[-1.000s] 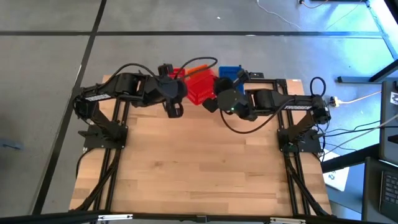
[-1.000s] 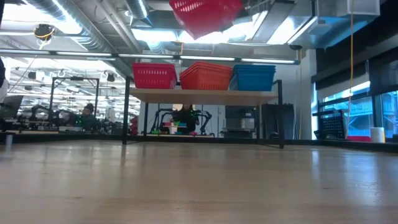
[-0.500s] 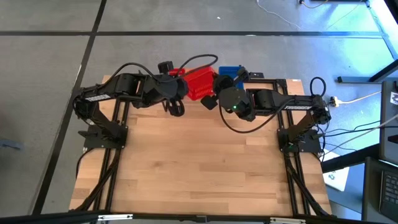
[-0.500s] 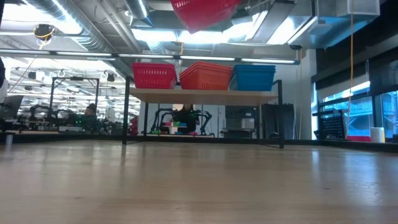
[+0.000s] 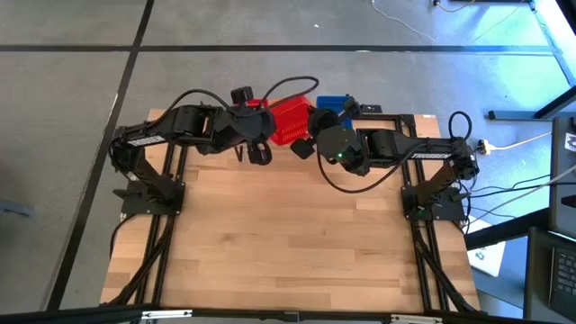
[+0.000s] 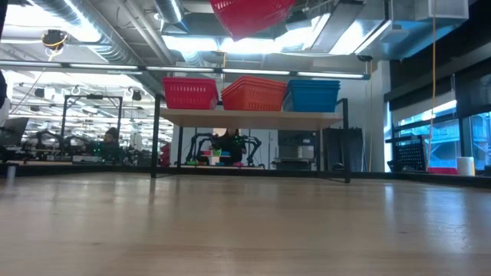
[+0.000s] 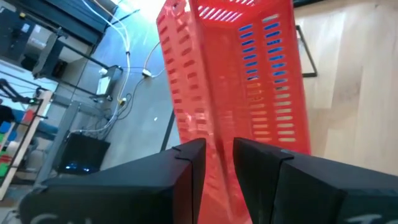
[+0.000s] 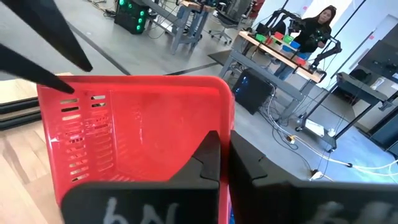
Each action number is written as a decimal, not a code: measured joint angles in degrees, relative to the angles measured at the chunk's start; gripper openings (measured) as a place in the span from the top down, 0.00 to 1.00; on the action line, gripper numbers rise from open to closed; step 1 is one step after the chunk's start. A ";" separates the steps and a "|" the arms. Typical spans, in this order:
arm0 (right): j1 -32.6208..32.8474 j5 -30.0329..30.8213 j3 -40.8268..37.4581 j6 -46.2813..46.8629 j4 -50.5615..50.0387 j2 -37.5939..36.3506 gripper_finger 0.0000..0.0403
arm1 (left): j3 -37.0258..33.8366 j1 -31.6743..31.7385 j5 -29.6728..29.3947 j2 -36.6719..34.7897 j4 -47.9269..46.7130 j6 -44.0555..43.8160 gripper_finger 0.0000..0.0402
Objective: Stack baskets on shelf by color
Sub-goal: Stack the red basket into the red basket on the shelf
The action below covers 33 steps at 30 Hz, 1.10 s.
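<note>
Low view shows one red basket [image 6: 252, 14] high above the shelf [image 6: 253, 116]; I'd lower it level onto the red stack [image 6: 189, 93]

I am holding a red basket [image 5: 290, 121] high above the table's far edge, only my right gripper [image 8: 222, 163] pinching its wall, my left part open beside it. Below, the shelf [image 6: 253, 116] is carrying red [image 6: 189, 93], orange [image 6: 255, 93] and blue [image 6: 314, 96] stacks side by side, filling its top. The wooden tabletop [image 5: 288, 234] is lying open.
</note>
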 joint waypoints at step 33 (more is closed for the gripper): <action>0.66 -5.18 -0.09 -1.46 2.43 -0.11 0.82 | 0.07 4.67 -1.72 3.36 1.03 3.41 1.00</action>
